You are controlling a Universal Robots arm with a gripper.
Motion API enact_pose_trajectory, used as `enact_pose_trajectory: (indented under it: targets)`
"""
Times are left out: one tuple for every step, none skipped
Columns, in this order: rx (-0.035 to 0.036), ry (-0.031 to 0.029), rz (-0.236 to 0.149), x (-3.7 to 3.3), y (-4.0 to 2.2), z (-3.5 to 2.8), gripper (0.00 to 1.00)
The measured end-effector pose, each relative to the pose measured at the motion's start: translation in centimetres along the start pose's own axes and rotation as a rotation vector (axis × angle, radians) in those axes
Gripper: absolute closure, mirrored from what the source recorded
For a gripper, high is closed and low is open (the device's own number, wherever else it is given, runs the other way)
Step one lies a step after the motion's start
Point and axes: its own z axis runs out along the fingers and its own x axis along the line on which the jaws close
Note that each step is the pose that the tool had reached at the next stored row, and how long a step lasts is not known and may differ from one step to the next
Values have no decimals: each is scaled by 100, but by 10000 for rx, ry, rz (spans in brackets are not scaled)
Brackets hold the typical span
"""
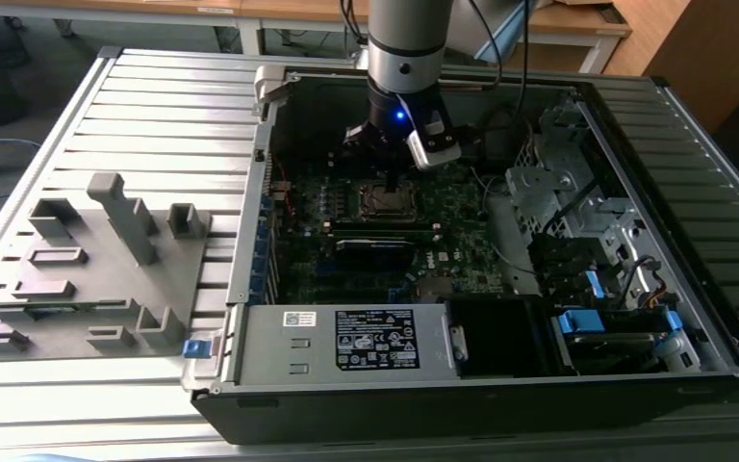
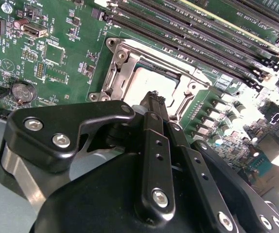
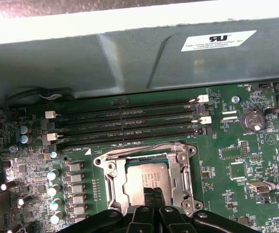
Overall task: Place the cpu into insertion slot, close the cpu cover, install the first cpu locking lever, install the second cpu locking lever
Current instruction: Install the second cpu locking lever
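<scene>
First wrist view: the black gripper [image 3: 152,193] hangs over the dull silver square cpu [image 3: 147,175]. Its fingers are pressed together, holding nothing. The thin silvery cpu cover [image 3: 149,154] lies closed.

The exterior view looks down from high and well back at the open computer case [image 1: 472,241] lying on the counter [image 1: 165,106], taking in the whole case with the arm [image 1: 402,58] reaching in from the far side. The second wrist view sits close behind the fingers [image 2: 154,109], looking past them at a slant onto the green motherboard [image 2: 57,63] just beyond their tips. The first wrist view looks from the other side of the fingers [image 3: 151,194] toward the case wall [image 3: 130,63]; both wrist views share the square socket [image 3: 147,177] and the long memory slots [image 3: 130,124] beyond the fingertips.
</scene>
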Motion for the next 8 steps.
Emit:
enact_pose_trajectory:
  targets:
    - [0, 0, 0, 0, 0, -2, 89]
    - [0, 0, 0, 0, 0, -2, 89]
    - [1, 1, 0, 0, 0, -4, 89]
    - [4, 2, -1, 0, 0, -8, 89]
    - [4, 2, 0, 0, 0, -12, 89]
    - [1, 1, 0, -1, 1, -16, 89]
    - [2, 1, 0, -1, 1, -22, 89]
    - [1, 1, 0, -1, 1, -28, 89]
